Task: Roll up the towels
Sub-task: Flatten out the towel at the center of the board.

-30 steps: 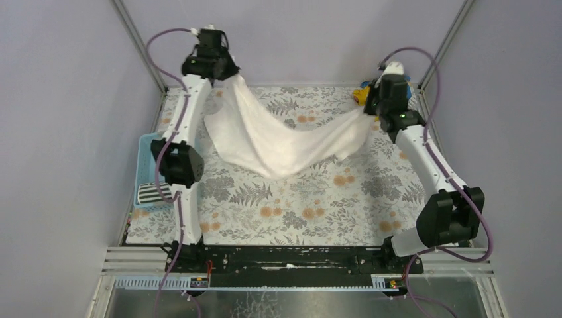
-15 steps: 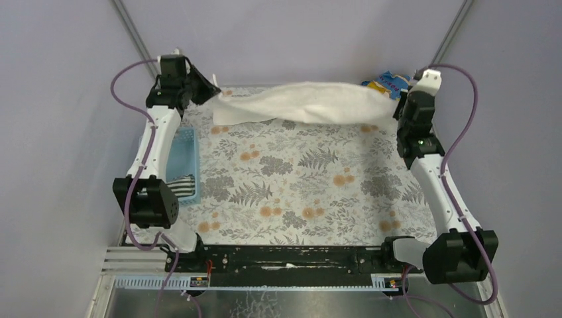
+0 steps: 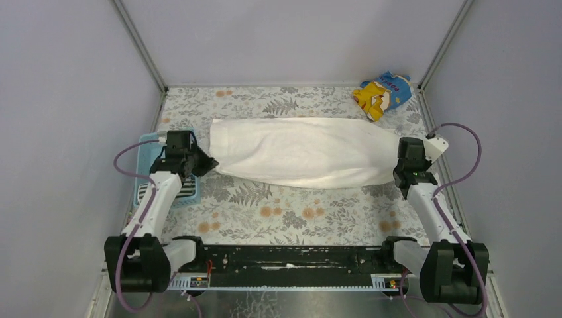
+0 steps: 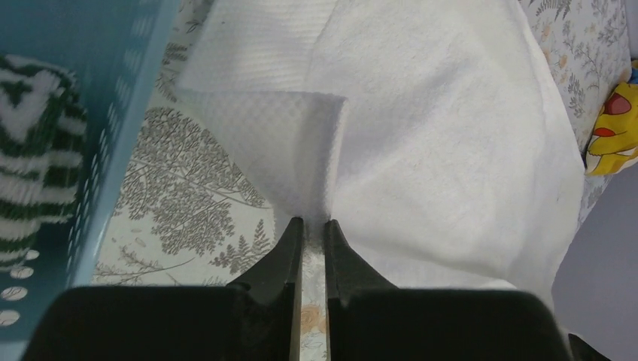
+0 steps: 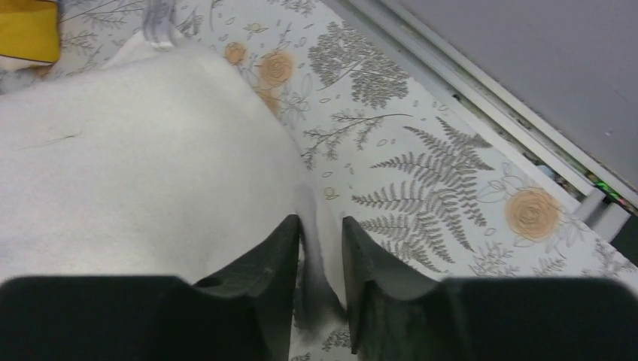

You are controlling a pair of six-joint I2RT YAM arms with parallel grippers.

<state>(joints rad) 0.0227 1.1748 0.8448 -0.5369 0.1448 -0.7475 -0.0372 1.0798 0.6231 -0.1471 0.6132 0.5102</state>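
At opposite ends of the towel (image 3: 301, 151) spread mid-frame, left tool (image 4: 314, 224) sits nearly closed and right tool (image 5: 322, 222) is opening on what looks like soft, light, floppy cloth.

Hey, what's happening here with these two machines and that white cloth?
A robot is handling a large white terry towel. It lies stretched flat across the flower-patterned table, the left hand pinching one end and the right hand releasing the other. It is not rolled yet. A small green-and-white striped towel sits in a blue plastic basket at the left; a yellow-and-blue printed cloth lies in the far right corner.
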